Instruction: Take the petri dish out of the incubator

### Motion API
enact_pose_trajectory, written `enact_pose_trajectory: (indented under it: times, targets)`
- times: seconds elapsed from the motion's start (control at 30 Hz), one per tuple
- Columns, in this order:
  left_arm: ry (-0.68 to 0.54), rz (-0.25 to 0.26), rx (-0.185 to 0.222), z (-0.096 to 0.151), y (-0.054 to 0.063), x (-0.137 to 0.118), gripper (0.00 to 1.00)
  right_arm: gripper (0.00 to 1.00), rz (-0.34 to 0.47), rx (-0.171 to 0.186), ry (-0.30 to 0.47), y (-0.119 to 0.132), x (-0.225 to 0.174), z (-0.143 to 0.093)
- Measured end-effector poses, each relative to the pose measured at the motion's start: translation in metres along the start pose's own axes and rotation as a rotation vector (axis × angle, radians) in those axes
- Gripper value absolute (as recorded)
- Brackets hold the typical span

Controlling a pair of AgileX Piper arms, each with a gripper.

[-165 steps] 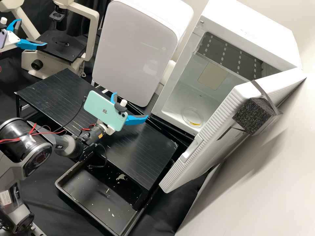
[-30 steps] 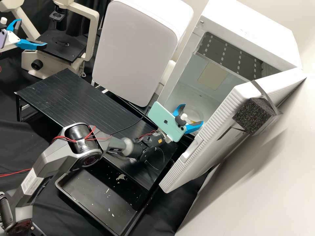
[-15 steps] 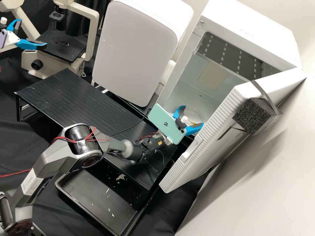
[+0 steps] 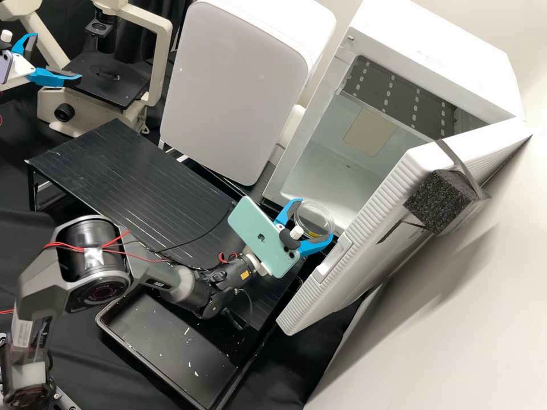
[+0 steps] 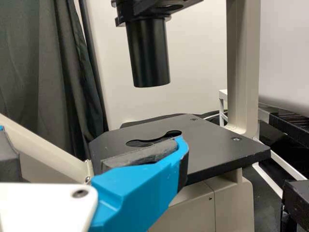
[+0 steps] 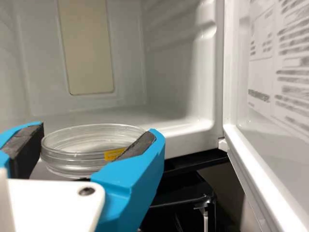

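1. Cream microscope [image 4: 160,68] with a square black stage [image 4: 119,91]; in the left wrist view, a black cylindrical tube [image 5: 148,55] hangs above the stage, apart from it.
2. White round-cornered box [image 4: 233,97], upright behind a low black stand with a lined top [image 4: 125,165].
3. Rectangular black tray [image 4: 165,341], partly under the stand, with small pale flecks [image 4: 196,373] inside.
4. Speckled black foam block [image 4: 436,202] beside a pale wall [image 4: 433,319].
5. Dark folded curtain [image 5: 58,77] near the microscope.
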Motion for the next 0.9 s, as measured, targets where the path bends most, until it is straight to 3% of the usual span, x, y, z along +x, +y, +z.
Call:
enact_pose_trajectory:
  times: [0.17,0.53,0.9]
  targets:
    - [0.000,0.000,0.000,0.000,0.000,0.000,1.00,0.00,0.002,0.012,0.052,-0.004,-0.022,-0.010]
    - [0.000,0.000,0.000,0.000,0.000,0.000,1.00,0.00,-0.121,0.000,0.120,-0.031,-0.094,-0.049]
    - [0.000,0.000,0.000,0.000,0.000,0.000,1.00,0.00,-0.317,-0.053,0.262,-0.076,-0.159,-0.080]
